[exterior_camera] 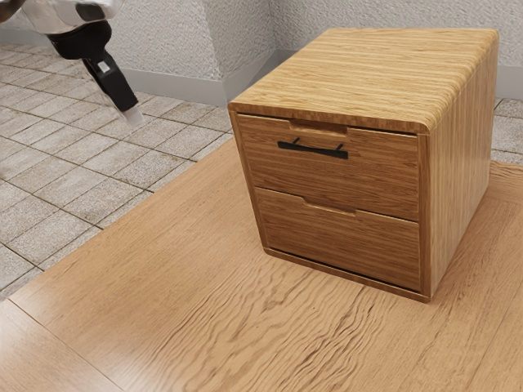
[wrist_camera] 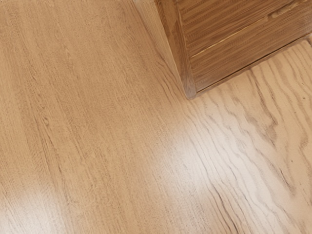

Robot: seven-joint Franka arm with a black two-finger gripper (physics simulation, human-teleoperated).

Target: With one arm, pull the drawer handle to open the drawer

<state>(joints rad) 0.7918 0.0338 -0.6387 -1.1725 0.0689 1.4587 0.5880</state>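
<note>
My arm [exterior_camera: 57, 16] is cut off by the exterior view's upper left edge. Whether my gripper [exterior_camera: 129, 110] stands spread or closed is unreadable at this angle. In the wrist view the cabinet [wrist_camera: 234, 39] is cropped to one lower corner. Its back and far side are hidden.

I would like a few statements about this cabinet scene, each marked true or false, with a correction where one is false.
1. The cabinet carries one black handle on its front. True.
2. That handle sits on the lower drawer. False: it is on the upper drawer.
3. The gripper touches the handle. False: it hangs apart from the cabinet, toward the exterior view's left.
4. The cabinet stands on a wooden table. True.
</note>
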